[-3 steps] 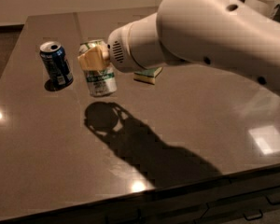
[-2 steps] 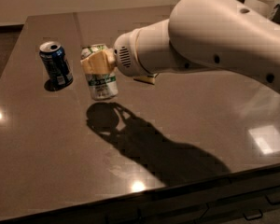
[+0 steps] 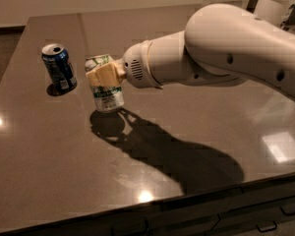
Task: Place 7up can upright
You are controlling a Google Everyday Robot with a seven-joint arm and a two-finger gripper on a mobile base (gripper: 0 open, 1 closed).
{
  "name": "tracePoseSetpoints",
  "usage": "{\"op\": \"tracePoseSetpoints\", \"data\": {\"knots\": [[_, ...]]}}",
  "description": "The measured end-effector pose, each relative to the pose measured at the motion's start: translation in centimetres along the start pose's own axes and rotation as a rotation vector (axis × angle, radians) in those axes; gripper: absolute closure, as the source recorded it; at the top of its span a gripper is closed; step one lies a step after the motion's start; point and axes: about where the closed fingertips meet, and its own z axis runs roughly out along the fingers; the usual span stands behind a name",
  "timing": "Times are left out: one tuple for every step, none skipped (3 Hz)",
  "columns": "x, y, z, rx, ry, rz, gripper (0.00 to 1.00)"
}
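Note:
The 7up can (image 3: 108, 96), silver-white with green lettering, stands upright, its base at or just above the dark table (image 3: 64, 171), left of centre. My gripper (image 3: 104, 75) reaches in from the right and is shut on the can's upper part; one tan finger (image 3: 106, 74) covers its front. The white arm (image 3: 221, 53) stretches across the upper right.
A dark blue can (image 3: 59, 67) stands upright just left of the 7up can, a small gap apart. The arm's shadow (image 3: 167, 151) lies on the tabletop. The table's front edge (image 3: 187, 200) runs along the bottom, with drawers below.
The arm has lowered a little, and the 7up can has come down with it towards the table. The green item seen behind the gripper earlier is hidden now.

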Motion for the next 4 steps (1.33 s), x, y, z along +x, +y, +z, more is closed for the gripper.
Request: {"op": "tracePoseSetpoints", "data": {"knots": [[1.1, -2.1, 0.0, 0.023, 0.001, 0.042, 1.00], [1.1, -2.1, 0.0, 0.023, 0.001, 0.042, 1.00], [0.8, -1.9, 0.1, 0.005, -0.017, 0.008, 1.00], [0.5, -0.8, -0.2, -0.058, -0.078, -0.019, 1.00]]}}
